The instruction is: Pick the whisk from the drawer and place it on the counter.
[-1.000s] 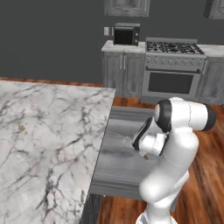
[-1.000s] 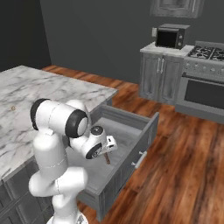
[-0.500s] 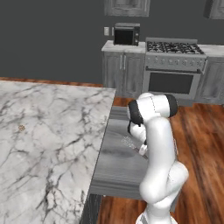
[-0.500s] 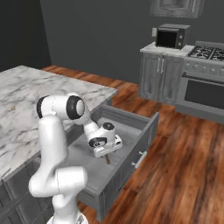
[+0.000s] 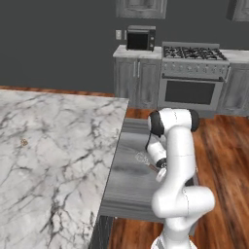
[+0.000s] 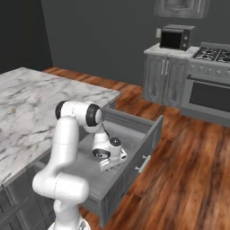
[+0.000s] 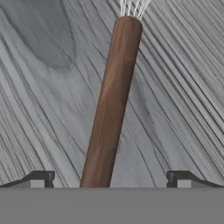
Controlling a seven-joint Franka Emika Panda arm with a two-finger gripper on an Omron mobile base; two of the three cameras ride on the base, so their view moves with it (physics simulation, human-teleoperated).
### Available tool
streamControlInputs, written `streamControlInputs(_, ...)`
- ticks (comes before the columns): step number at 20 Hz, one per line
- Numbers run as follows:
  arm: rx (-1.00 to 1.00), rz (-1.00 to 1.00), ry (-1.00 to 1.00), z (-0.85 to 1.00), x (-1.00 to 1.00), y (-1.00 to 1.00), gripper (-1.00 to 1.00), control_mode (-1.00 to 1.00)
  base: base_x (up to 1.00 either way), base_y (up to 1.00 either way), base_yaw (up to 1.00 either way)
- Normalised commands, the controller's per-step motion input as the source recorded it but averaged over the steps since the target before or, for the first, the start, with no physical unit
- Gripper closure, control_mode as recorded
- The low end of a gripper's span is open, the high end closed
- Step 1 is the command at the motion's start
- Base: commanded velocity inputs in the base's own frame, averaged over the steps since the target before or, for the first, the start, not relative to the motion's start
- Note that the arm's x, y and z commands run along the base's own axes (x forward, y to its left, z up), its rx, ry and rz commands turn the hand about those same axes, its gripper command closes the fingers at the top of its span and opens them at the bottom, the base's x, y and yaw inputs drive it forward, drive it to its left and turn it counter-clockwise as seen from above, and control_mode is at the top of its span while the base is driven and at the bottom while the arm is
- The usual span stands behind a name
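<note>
The whisk (image 7: 111, 100) lies flat on the drawer floor (image 7: 175, 87). Its reddish-brown handle runs up the middle of the hand view to the first wires of its head (image 7: 131, 6). My gripper (image 7: 110, 179) is open and low over the handle's near end, with one fingertip (image 7: 38, 178) on each side and clear gaps between. In the left base view the pale wire head (image 5: 142, 158) pokes out left of my hand (image 5: 160, 170), inside the open grey drawer (image 5: 127, 187). The white marble counter (image 5: 53, 146) lies to the left.
The drawer's tall front panel (image 6: 134, 173) juts over the wooden floor (image 6: 188, 170). Grey cabinets (image 5: 137, 82), a microwave (image 5: 140, 39) and a stove (image 5: 194, 73) stand against the far wall. My own arm (image 5: 177, 160) rises over the right half of the drawer.
The arm has folded from a bent pose at the right to an upright one over the drawer. The hand has sunk lower onto the whisk handle.
</note>
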Motion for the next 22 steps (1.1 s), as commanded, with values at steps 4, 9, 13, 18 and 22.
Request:
streamControlInputs(4,-0.01,0.0,0.0,-0.77,-0.02,0.03,1.0,-1.0,0.0,0.0,0.0)
streamControlInputs(9,0.0,0.0,0.05,-0.68,0.0,0.0,1.0,-1.0,0.0,0.0,0.0)
streamControlInputs(13,0.0,0.0,0.06,-0.54,0.0,0.0,1.0,-1.0,0.0,0.0,0.0)
streamControlInputs(18,-0.03,0.01,0.13,-0.27,0.2,0.1,1.0,-1.0,0.0,0.0,0.0)
streamControlInputs(22,-0.08,0.0,0.13,-0.23,0.38,0.34,1.0,-1.0,0.0,0.0,0.0)
